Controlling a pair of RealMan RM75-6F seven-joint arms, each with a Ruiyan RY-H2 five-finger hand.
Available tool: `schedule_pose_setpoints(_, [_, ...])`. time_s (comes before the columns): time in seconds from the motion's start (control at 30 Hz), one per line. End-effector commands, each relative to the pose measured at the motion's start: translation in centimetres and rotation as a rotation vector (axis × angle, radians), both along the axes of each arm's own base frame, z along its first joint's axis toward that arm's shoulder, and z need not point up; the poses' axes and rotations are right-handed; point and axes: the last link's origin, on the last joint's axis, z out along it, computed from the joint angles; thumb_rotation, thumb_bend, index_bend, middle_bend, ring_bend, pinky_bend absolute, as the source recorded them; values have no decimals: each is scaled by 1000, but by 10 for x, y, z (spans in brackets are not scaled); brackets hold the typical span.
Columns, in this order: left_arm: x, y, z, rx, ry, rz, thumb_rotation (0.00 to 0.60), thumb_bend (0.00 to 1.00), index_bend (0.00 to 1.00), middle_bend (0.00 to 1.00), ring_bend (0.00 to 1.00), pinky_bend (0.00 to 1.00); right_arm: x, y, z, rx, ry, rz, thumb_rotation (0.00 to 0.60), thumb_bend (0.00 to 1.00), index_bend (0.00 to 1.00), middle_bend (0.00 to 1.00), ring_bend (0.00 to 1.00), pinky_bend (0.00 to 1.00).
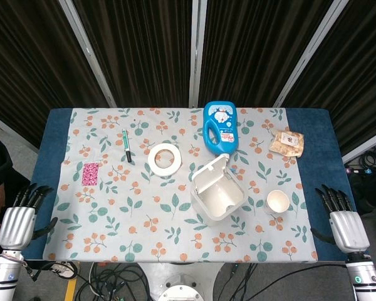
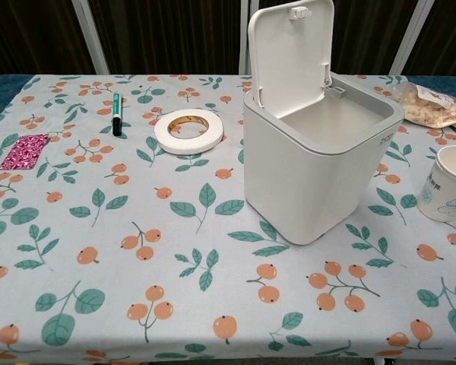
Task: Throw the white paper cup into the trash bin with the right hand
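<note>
We start with the white paper cup (image 1: 277, 200) standing upright on the worktop (image 1: 326, 163), mouth up, just to the right of the trash bin (image 1: 218, 195) and apart from it. In the chest view the cup sits at the right edge of the frame, only partly shown. The bin's lid (image 2: 290, 52) is swung up and back, so the opening is free.

Our right robot hand (image 1: 341, 218) hovers at the near right corner of the worktop, fingers extended and slightly apart, holding nothing. It is near the cup but not touching it. The left robot hand (image 1: 22, 216) hovers at the near left corner, also spread and empty, and we judge it should stay out of this.

The step in hand is the reach. We think it best to bring the right robot hand in from the cup's right side, low and level, and wrap the fingers around the wall below the rim. Paper crushes, so we close gently, only enough to lift. A push from the side could tip the cup or slide it against the bin.

Once lifted, we carry it left over the bin's open mouth, clear of the raised lid, and let go there.
</note>
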Motion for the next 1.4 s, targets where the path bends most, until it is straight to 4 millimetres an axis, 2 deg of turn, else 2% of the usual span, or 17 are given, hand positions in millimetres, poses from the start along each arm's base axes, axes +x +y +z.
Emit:
schedule_pose_setpoints(0.03, [0, 0, -1, -4, 1, 1, 600, 238, 203, 182, 81, 115, 2, -1, -3, 10, 1, 6, 600, 63, 0, 0, 0, 0])
schedule_pose_setpoints(0.4, [-5, -1, -2, -18, -6, 8, 600, 238, 203, 182, 81, 115, 14, -13, -16, 46, -10, 35, 600, 63, 0, 0, 0, 0])
schedule_pose_setpoints(0.67, [-11, -3, -10, -38, -14, 18, 600, 238, 203, 182, 82, 115, 27, -40, -35, 109, 25, 58, 600, 67, 0, 0, 0, 0])
schedule_pose_setpoints(0.83, [-15, -4, -10, -41, -16, 24, 600, 239, 203, 182, 81, 115, 35, -59, -54, 175, 32, 72, 600, 74, 0, 0, 0, 16])
schedule_pose_setpoints(0.9, [-15, -4, -10, -41, -16, 22, 600, 238, 203, 182, 81, 115, 37, -64, -61, 199, 37, 71, 600, 77, 0, 0, 0, 60])
schedule_pose_setpoints(1.1, [-16, -6, -11, -45, -15, 25, 600, 238, 203, 182, 81, 115, 43, -70, -72, 230, 51, 45, 600, 114, 0, 8, 6, 310])
schedule_pose_setpoints(1.27, [-14, -5, -13, -57, -17, 21, 600, 237, 203, 182, 81, 114, 46, -72, -72, 204, 57, 40, 600, 168, 11, 119, 134, 465])
schedule_pose_setpoints(1.4, [-14, -4, -14, -59, -16, 21, 600, 238, 203, 182, 81, 114, 46, -73, -73, 197, 69, 42, 600, 194, 112, 213, 219, 531])
